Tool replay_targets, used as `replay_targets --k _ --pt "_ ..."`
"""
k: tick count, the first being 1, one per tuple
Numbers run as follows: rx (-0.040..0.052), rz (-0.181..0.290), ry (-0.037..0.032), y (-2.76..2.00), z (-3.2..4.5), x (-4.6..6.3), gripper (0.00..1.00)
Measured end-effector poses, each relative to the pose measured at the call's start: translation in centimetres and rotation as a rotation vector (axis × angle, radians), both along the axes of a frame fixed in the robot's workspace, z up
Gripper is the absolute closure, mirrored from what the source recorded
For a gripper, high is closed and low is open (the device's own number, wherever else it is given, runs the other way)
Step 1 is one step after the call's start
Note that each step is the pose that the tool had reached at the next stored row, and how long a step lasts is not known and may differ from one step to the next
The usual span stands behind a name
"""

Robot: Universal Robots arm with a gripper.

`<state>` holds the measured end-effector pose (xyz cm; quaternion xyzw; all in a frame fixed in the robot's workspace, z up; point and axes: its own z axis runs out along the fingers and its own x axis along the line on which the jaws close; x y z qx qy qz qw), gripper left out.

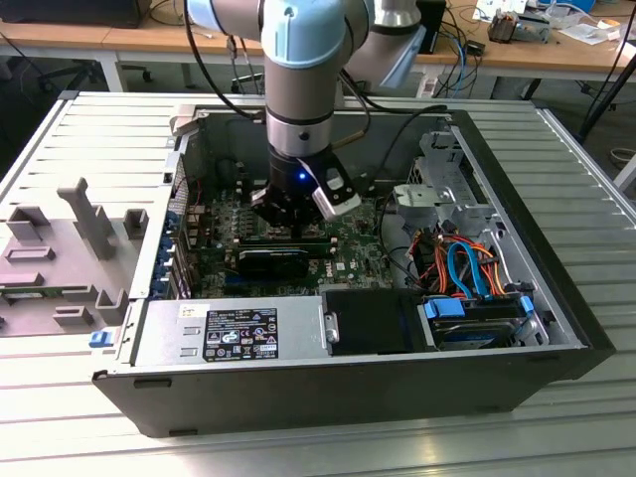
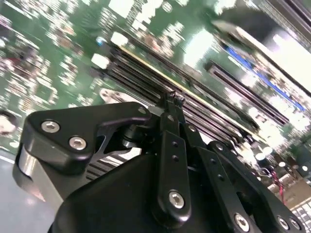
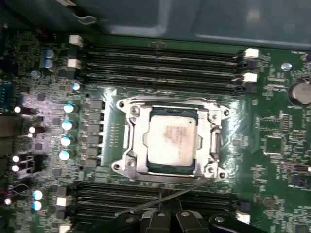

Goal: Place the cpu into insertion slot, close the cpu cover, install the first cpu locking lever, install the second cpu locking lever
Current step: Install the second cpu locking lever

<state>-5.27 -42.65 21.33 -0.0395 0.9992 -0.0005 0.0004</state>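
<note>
In the second wrist view the fingers (image 2: 174, 99) are pressing together at their tips, holding nothing, hovering just above the green board (image 2: 58, 58). In the first wrist view the cpu (image 3: 171, 141) is sitting in the slot (image 3: 133, 145), the cover (image 3: 170, 103) lying closed around it, with a thin lever (image 3: 165, 200) slanting just beside it.
</note>
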Motion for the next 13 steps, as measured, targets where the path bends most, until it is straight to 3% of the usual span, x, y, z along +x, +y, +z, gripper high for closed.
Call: replay_targets --k 4,5,7,8,13 --pt "0.0034 0.000 0.0138 -0.02 0.01 2.4 0.89" --pt "0.0035 0.000 0.0145 -0.03 0.03 2.6 0.89" --pt "0.0041 0.000 0.0145 0.10 0.13 2.7 0.89" --pt "0.0045 0.000 0.0145 0.42 0.16 2.7 0.89" --pt "0.0105 0.001 0.0145 0.45 0.16 2.1 0.89"
